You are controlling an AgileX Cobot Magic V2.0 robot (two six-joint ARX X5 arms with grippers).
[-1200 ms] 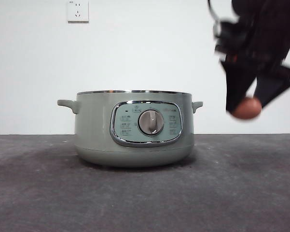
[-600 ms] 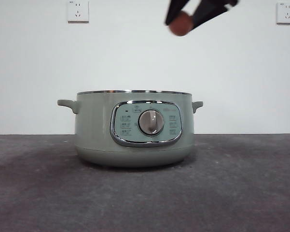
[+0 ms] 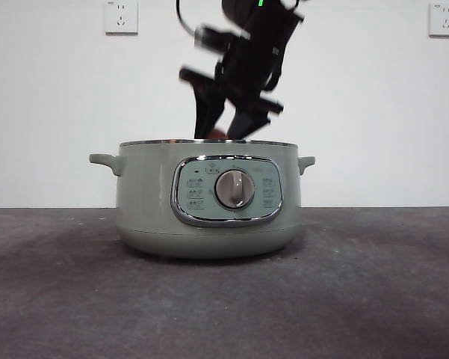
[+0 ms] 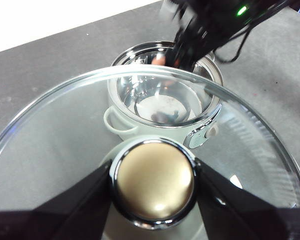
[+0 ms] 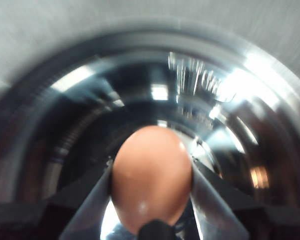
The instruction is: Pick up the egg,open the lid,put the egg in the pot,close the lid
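Note:
The sage-green pot point(image 3: 209, 206) stands uncovered on the dark table, its shiny steel inside point(image 5: 224, 85) showing in the right wrist view. My right gripper point(image 3: 223, 129) comes down from above to the pot's rim and is shut on the brown-orange egg point(image 5: 150, 177). A sliver of that egg point(image 3: 218, 134) shows just above the rim. My left gripper point(image 4: 153, 186) is shut on the knob point(image 4: 153, 181) of the glass lid point(image 4: 50, 130), holding it high above and aside of the pot point(image 4: 121, 125). The right arm with the egg point(image 4: 159, 58) shows beyond it.
The pot's control panel and dial point(image 3: 234, 189) face the front camera, with small handles point(image 3: 104, 161) on both sides. White wall sockets point(image 3: 120, 16) sit on the back wall. Grey table point(image 3: 373, 284) surrounds the pot.
The right gripper carried the egg from the pot's right side, up and leftward, then down to the pot's open mouth.

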